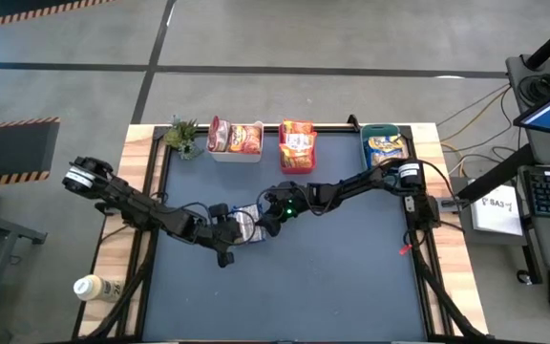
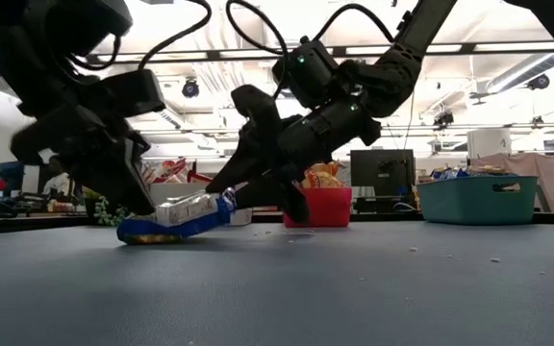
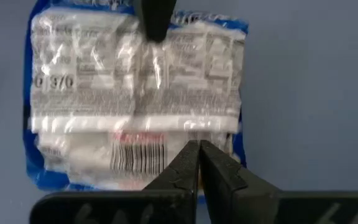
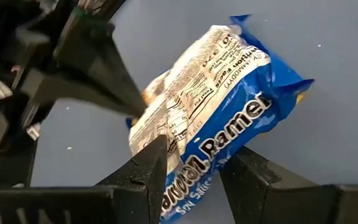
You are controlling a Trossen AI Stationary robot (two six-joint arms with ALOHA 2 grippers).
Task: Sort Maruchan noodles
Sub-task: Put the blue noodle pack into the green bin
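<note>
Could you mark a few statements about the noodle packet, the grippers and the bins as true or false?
1. The right gripper grips the blue packet. True.
2. The left gripper is wide open. False: its fingers are shut together at the packet's edge.
3. The packet lies inside the teal bin. False: it is on the dark table.
4. The pink bin holds orange packets. True.

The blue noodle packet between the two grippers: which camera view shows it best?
The left wrist view: the blue packet fills it, back label facing up. The right wrist view shows it tilted between the right gripper fingers. The low view shows it edge-on, the high view barely.
</note>
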